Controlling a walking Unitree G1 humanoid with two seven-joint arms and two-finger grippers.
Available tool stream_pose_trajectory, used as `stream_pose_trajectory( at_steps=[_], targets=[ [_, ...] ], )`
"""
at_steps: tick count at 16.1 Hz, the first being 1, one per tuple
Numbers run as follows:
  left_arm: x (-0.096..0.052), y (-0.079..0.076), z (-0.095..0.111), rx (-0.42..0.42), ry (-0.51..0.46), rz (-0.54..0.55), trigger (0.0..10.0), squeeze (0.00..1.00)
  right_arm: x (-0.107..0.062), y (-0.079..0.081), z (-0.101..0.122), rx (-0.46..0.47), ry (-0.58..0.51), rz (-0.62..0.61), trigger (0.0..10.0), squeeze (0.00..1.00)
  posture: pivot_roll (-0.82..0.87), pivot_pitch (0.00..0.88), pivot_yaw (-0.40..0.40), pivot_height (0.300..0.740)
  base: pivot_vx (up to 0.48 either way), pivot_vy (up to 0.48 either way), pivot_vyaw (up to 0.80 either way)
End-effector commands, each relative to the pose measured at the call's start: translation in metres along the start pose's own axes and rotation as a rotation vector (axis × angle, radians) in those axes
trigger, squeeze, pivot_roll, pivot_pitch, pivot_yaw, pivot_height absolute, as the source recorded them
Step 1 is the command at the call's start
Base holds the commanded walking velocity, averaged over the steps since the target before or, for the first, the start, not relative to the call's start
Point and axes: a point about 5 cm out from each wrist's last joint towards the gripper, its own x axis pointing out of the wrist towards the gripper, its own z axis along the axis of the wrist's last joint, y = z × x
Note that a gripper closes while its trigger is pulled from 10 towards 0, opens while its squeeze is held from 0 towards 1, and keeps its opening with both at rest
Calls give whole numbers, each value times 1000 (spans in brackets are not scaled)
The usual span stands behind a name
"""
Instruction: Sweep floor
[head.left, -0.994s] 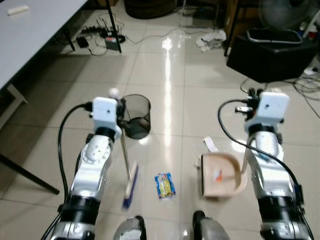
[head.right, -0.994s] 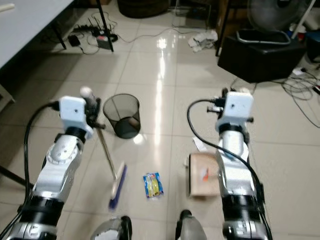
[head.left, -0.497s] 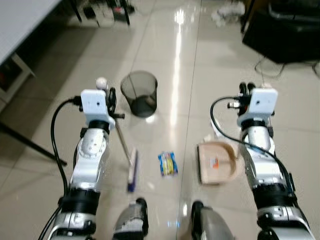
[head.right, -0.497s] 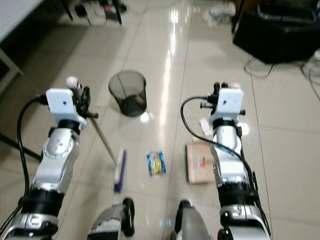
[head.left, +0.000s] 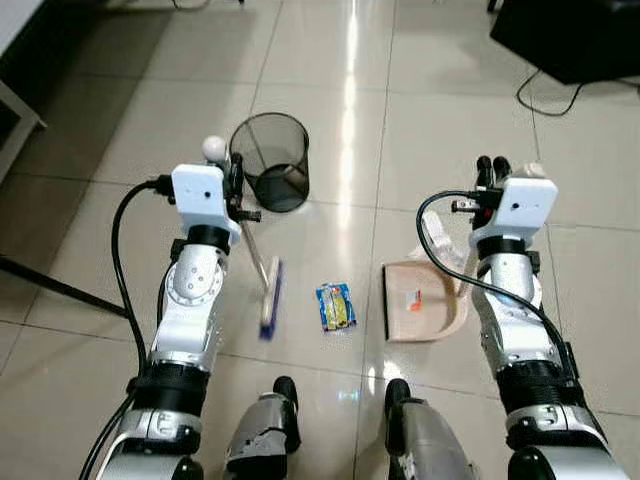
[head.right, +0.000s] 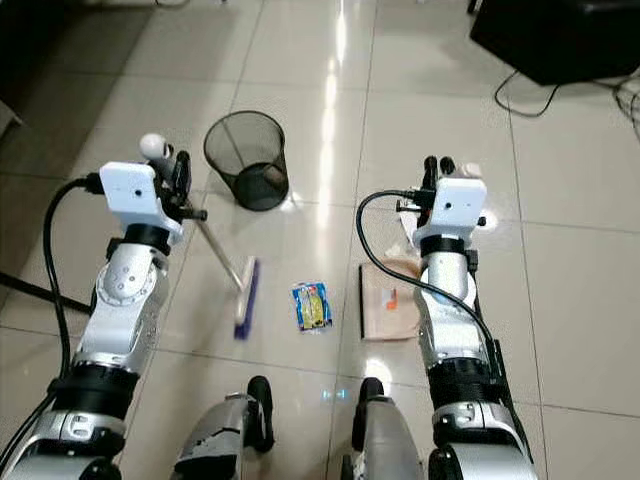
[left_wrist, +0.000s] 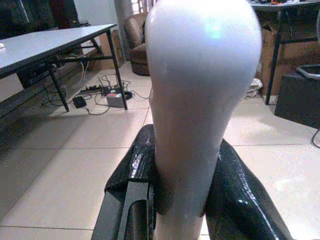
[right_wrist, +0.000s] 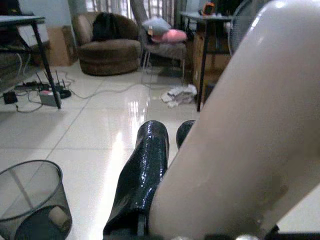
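The broom is clenched by the left end effector, the dustpan by the right end effector, and the snack packet lies between brush head and pan mouth.

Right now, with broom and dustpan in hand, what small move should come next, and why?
Probably a short sweep: the left gripper draws the broom toward the snack packet, which lies on the tiles between the broom's head and the dustpan held by the right gripper, its mouth facing the packet.
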Motion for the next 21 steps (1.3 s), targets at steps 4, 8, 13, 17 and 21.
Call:
stream_pose_trajectory(
  at_steps=[4, 8, 13, 17, 21],
  targets=[
    [11, -11, -8, -11, 3, -3, 10000, 0, 9, 27, -1, 99, 4, 46, 10000, 0, 83, 381, 109, 740, 0, 0, 0],
    [7, -29, -21, -56, 50, -16, 10000, 0, 7, 52, 2, 152, 7, 88, 10000, 0, 70, 374, 113, 740, 0, 0, 0],
    [17, -47, -8, -318, 23, 47, 10000, 0, 5, 59, -4, 152, 33, 49, 10000, 0, 73, 356, 111, 740, 0, 0, 0],
    [31, -40, 20, -465, -74, 82, 10000, 0, 10, 47, -5, 147, 35, 20, 10000, 0, 67, 335, 105, 740, 0, 0, 0],
    [37, -47, 42, -510, -141, -10, 10000, 0, 5, 48, -10, 140, 47, 31, 10000, 0, 68, 327, 99, 740, 0, 0, 0]
  ],
)
